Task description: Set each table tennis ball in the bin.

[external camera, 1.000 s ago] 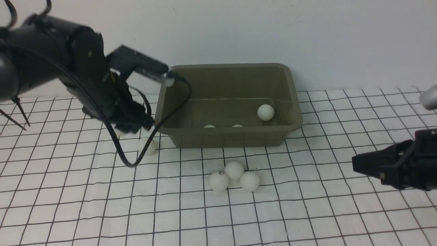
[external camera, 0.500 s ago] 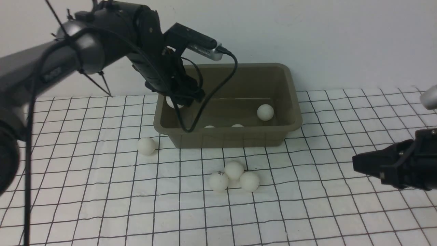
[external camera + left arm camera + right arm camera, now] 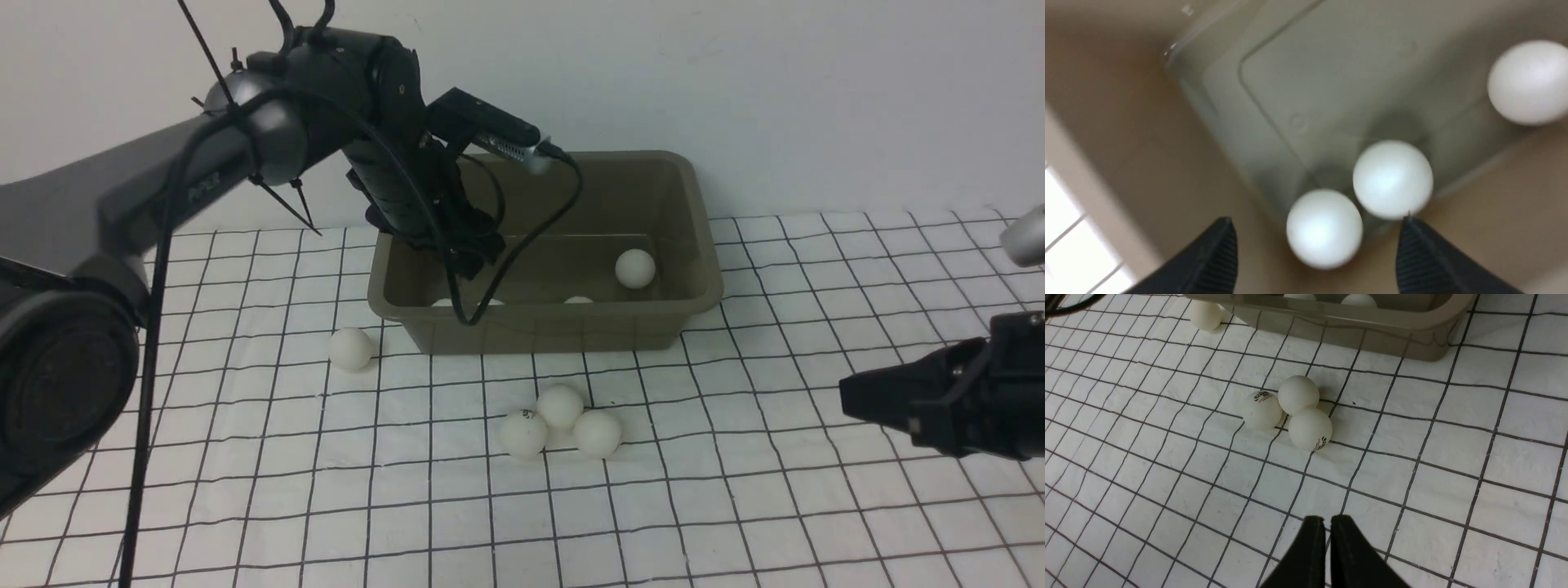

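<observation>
Right now your left end effector (image 3: 467, 255) hangs over the left end of the bin (image 3: 555, 331), fingers (image 3: 1212, 257) spread wide, gripping nothing. Beneath them two table tennis balls (image 3: 1392, 179) sit side by side on the bin's floor, a third ball (image 3: 1529, 81) farther along. Out on the bench (image 3: 735, 506), a lone ball (image 3: 351, 349) lies just off the bin's near-left corner, and three more (image 3: 560, 406) huddle together in front of the bin. Your right end effector (image 3: 1327, 522) is pinched closed, empty, over the bench's right side.

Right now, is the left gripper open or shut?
Open. In the left wrist view, the left gripper has its fingertips wide apart above the bin, gripping nothing.
</observation>
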Tool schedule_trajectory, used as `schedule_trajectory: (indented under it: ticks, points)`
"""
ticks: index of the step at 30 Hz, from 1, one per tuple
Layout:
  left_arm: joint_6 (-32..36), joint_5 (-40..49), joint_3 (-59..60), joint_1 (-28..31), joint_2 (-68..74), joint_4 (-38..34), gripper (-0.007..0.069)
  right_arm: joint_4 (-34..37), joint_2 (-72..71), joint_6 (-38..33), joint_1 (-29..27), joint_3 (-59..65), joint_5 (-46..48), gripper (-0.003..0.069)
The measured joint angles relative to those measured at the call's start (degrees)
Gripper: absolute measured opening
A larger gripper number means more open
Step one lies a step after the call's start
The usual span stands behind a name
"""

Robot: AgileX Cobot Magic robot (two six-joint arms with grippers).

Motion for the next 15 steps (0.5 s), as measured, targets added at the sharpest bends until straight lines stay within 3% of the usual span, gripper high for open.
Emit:
schedule_trajectory:
  ticks: [7,12,15]
  points:
    - [3.21,5.2,1.23,4.28,-12.69,0.02,0.0416,0.0,0.0,-0.06,0.0,0.0,-1.03,0.001]
    - [7.78,6.31,9.22,14.72,-19.9,-4.32,0.0405,0.0,0.0,-1.12,0.0,0.0,-1.67,0.001]
    - [17.62,5.81,16.96,22.24,-22.57,-12.96,0.0405,0.0,0.0,-1.06,0.0,0.0,-1.78,0.001]
